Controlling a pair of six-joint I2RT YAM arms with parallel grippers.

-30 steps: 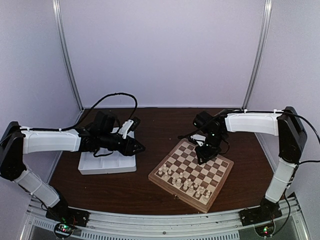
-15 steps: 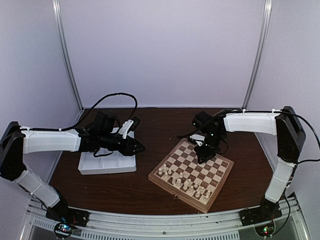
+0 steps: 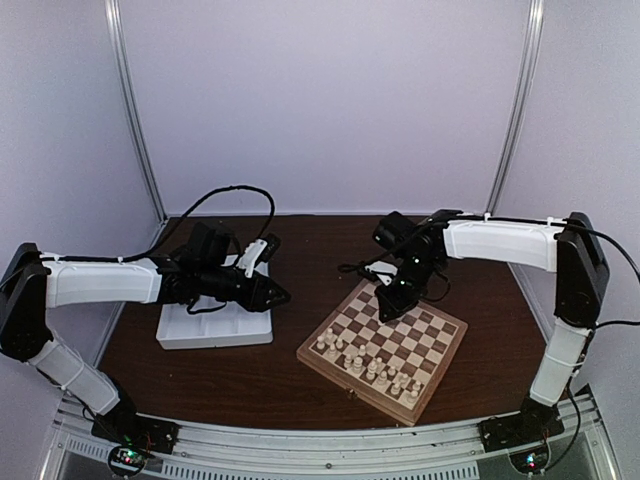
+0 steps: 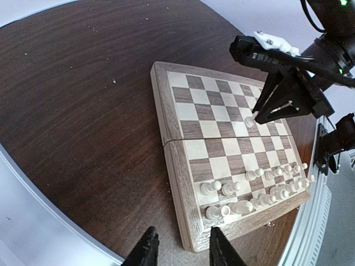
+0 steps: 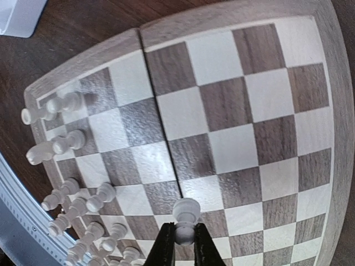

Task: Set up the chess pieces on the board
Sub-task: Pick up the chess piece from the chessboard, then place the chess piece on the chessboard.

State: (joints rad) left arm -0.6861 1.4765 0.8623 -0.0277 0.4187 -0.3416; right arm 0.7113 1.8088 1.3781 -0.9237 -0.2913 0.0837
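The wooden board lies at an angle, right of centre. Several cream-white chess pieces stand in its two near rows. My right gripper hangs over the board's far left part, shut on a cream-white pawn that it holds by the head, off the squares. That pawn also shows in the left wrist view, at the tip of the right gripper. My left gripper hovers over the white tray, open and empty, with both dark fingers showing.
A white plastic tray sits left of the board under the left arm. A black cable loops behind it at the back of the brown table. Side walls enclose the table, and a metal rail runs along its near edge.
My right gripper has shut on the pawn and shifted up and to the left over the board. The left arm has stayed still.
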